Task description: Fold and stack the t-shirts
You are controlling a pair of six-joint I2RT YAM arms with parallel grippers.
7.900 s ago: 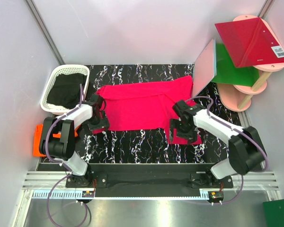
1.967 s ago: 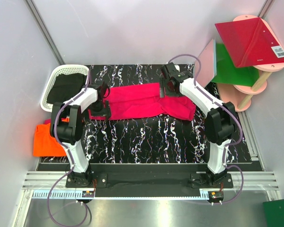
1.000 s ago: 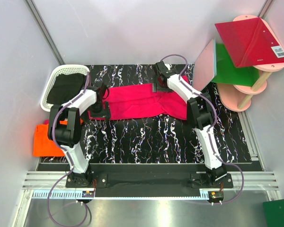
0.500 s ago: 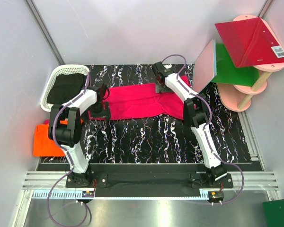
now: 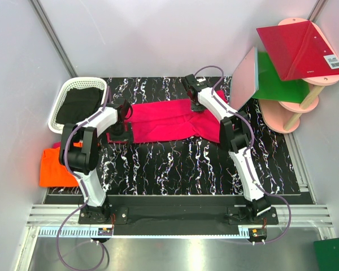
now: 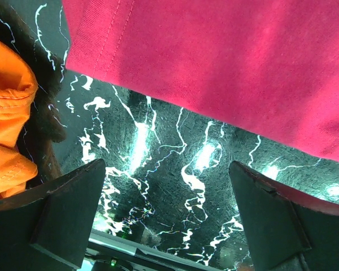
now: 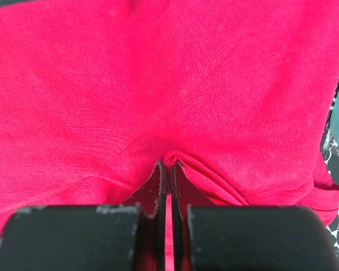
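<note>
The hot pink t-shirt (image 5: 164,118) lies as a long folded strip across the far half of the black marbled table (image 5: 175,166). My right gripper (image 5: 194,105) rests on the cloth right of the middle. In the right wrist view this gripper (image 7: 168,169) is shut on a small pinched ridge of the pink t-shirt (image 7: 158,68). My left gripper (image 5: 126,123) hovers open at the strip's left end. Its fingers (image 6: 62,212) frame bare table just short of the pink hem (image 6: 214,56). The bright orange t-shirt (image 5: 52,169) lies bunched at the table's left edge, and its cloth (image 6: 5,113) shows at the left of the left wrist view.
A white basket (image 5: 65,96) holding black cloth stands at the far left. At the far right, a grey upright board (image 5: 244,79), a green panel (image 5: 277,82) and a red panel (image 5: 299,48) rest on a pink stand (image 5: 296,116).
My right gripper has shut, pinching a ridge of the pink t-shirt. The left gripper stays open and has shifted only slightly at the left end.
</note>
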